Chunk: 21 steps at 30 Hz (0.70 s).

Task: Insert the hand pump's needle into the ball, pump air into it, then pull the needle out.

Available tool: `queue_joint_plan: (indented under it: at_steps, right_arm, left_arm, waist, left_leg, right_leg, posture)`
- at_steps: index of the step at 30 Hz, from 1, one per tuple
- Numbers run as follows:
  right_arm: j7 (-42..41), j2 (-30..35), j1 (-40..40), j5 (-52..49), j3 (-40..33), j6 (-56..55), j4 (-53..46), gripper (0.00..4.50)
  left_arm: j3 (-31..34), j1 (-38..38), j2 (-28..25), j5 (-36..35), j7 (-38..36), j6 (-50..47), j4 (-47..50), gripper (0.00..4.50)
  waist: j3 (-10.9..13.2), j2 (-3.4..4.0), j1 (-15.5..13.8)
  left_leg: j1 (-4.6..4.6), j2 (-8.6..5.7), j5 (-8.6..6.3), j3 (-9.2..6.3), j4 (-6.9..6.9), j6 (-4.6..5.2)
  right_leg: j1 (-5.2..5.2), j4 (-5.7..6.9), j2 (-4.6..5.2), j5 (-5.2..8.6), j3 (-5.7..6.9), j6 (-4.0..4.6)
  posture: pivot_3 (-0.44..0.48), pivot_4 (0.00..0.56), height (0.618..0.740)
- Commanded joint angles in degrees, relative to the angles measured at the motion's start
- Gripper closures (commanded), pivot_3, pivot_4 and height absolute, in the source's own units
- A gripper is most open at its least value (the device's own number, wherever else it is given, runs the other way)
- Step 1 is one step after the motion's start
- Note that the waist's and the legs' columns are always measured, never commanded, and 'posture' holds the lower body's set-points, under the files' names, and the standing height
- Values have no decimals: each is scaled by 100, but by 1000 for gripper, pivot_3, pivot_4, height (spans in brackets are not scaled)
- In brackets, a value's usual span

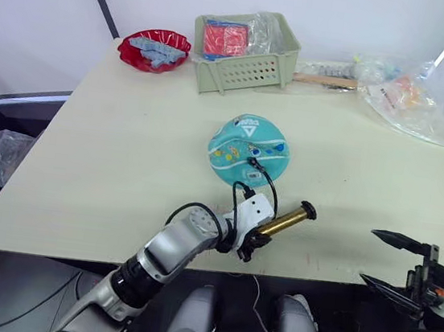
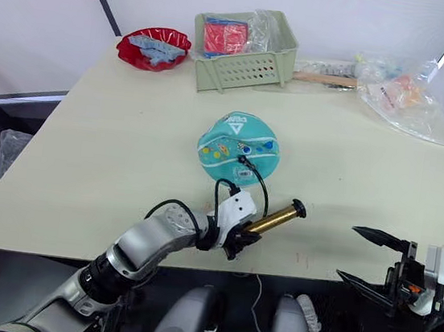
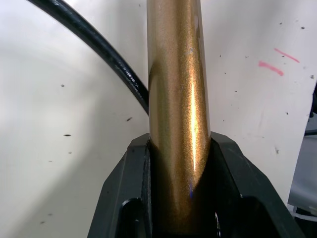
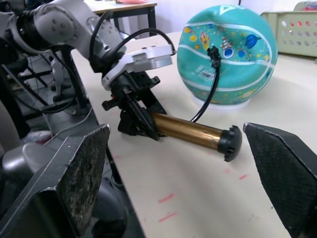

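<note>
gold-bronze hand pump in left tool, hose into teal ball; right tool wide.

Left gripper fingers clamped (on hand pump barrel); right gripper fingers spread wide

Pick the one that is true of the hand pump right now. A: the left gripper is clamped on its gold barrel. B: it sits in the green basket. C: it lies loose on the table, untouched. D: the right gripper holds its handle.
A: the left gripper is shut on the gold barrel of the hand pump, while the right gripper hangs open, apart from it.
</note>
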<state>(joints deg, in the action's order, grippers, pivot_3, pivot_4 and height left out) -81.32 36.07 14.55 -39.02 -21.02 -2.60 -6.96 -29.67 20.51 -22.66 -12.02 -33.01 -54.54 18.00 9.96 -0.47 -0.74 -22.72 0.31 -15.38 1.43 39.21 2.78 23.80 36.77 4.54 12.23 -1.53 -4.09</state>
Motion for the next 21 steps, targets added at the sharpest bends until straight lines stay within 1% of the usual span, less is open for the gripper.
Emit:
queue_joint_plan:
  at_steps: [1,2,9,12,15,18,21]
  right_arm:
    - [273,-105,-74,-189,2,140,-268,0]
    - [426,-159,-97,-236,8,228,-326,0]
    - [1471,-527,-63,-530,118,946,-948,0]
    - [2107,-719,-61,-661,242,1352,-1285,0]
    - [2771,-940,-155,-805,375,1750,-1529,0]
    - [3673,-1188,-338,-964,540,2274,-1762,0]
    - [4242,-1377,-490,-1135,621,2602,-1935,0]
  left_arm:
    - [124,-52,-102,-71,-321,609,146,3496]
    - [153,-105,-133,-89,-417,816,158,3496]
    - [415,-444,-291,-236,-810,1484,230,3496]
    - [569,-599,-296,-290,-955,1933,190,3496]
    - [664,-722,-284,-226,-994,2264,94,3496]
    - [841,-897,-147,-240,-999,2824,-9,3496]
    - [886,-1034,-78,-168,-1055,3299,-130,3496]
  waist:
    - [0,-1,-6]
    - [0,-1,-5]
    - [0,0,-3]
    - [0,0,-3]
    - [0,0,-3]
    - [0,0,3]
    - [0,0,3]
  left_leg:
    - [0,0,0,-1,0,0]
    - [-2,0,0,-3,0,0]
    - [-3,7,0,-8,-1,0]
    - [-6,6,0,-9,-1,0]
    - [-13,6,0,-17,0,0]
    - [-17,12,0,-19,-1,-1]
    - [-18,13,0,-17,-1,-1]
  right_leg:
    - [0,0,0,0,0,0]
    - [0,0,0,0,3,0]
    - [1,0,0,1,6,3]
    - [1,0,-2,1,1,3]
    - [0,0,-28,4,-20,8]
    - [0,0,-58,9,-48,15]
    - [1,0,-59,9,-52,16]
  posture:
    - [0,150,738]
    - [0,150,738]
    - [0,150,738]
    - [0,150,738]
    - [0,150,738]
    - [0,150,738]
    - [0,150,738]
